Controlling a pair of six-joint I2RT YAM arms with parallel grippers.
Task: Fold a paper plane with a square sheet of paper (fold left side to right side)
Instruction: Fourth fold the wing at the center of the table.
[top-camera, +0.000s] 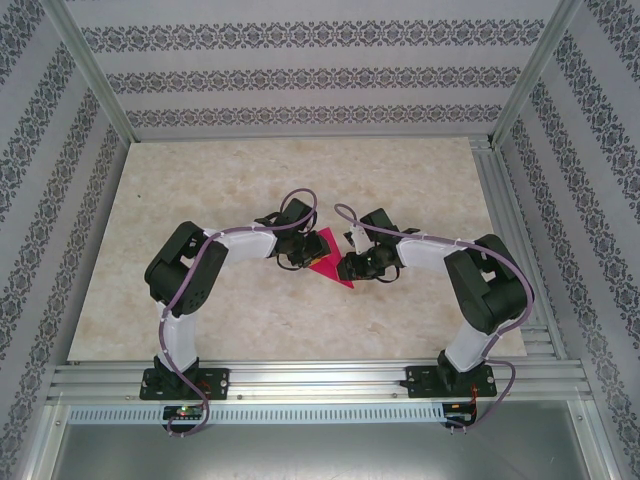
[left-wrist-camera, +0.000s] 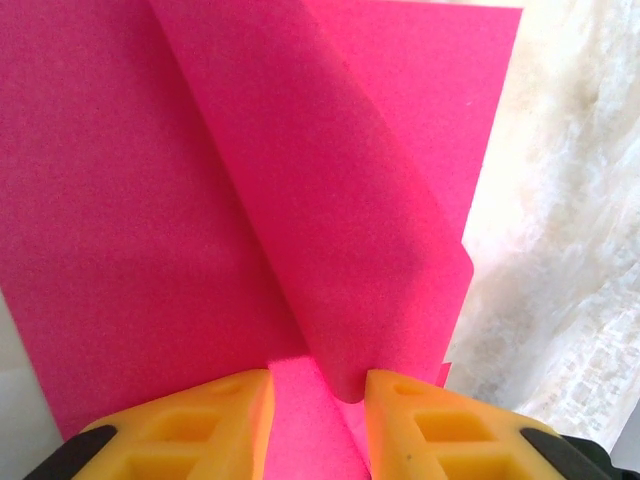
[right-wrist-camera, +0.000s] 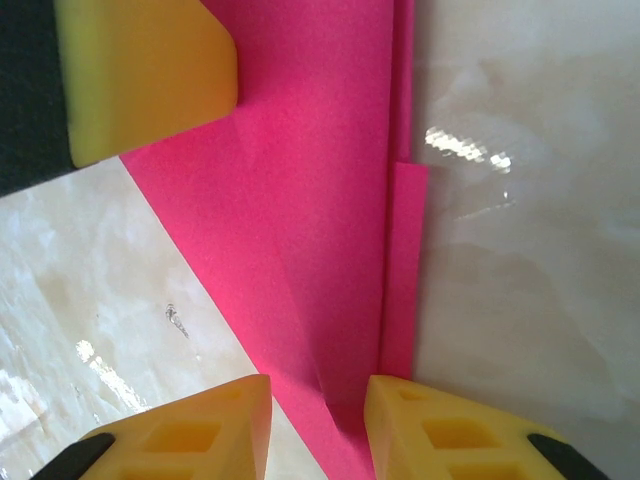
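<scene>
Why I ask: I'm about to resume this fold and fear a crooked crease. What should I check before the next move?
1. The sheet of paper lies on the table between both arms: ok.
2. The left gripper straddles the raised flap, jaws apart: ok.
3. Its pads actually touch the flap: cannot tell.
4. The right gripper straddles the sheet's near end, jaws apart: ok.
5. Layers aligned: not ok; a lower strip pokes out past the folded edge.
</scene>
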